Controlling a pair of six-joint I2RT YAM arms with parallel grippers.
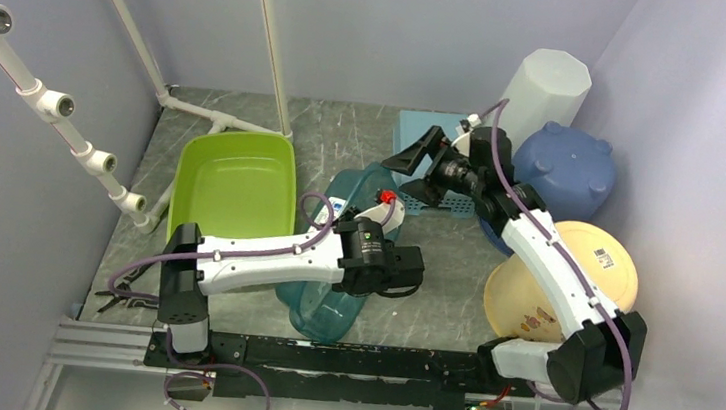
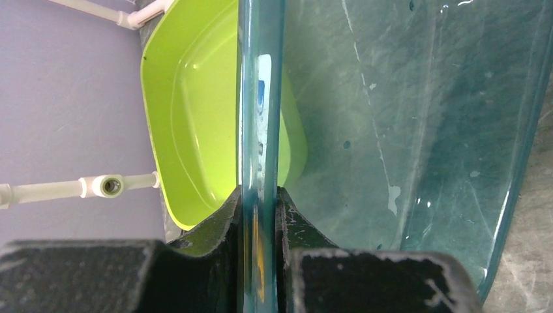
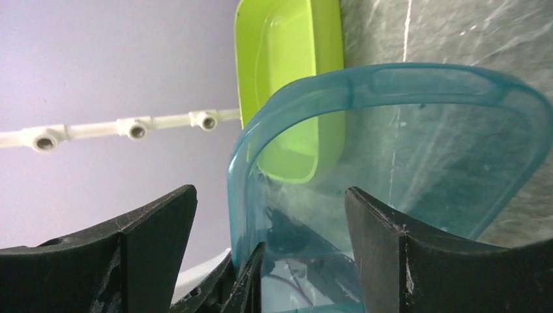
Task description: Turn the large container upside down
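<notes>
The large container (image 1: pixel 327 307) is a see-through teal tub, tipped up on its side in the middle of the table. My left gripper (image 1: pixel 405 269) is shut on its rim. In the left wrist view the rim (image 2: pixel 259 98) runs straight up between the closed left gripper (image 2: pixel 259 208), and the tub's wall (image 2: pixel 417 130) fills the right side. My right gripper (image 1: pixel 414 157) hangs open at the tub's far upper edge. In the right wrist view the tub's curved rim (image 3: pixel 236 169) lies between the wide-apart fingers of the right gripper (image 3: pixel 270 192); no contact shows.
A lime green tub (image 1: pixel 235 188) lies left of the teal one. At the back right stand a white bin (image 1: pixel 546 92), a blue bowl (image 1: pixel 565 169) and a light blue basket (image 1: pixel 411 129). A cream basin (image 1: pixel 595 263) lies under the right arm. White pipes (image 1: pixel 57 105) run along the left wall.
</notes>
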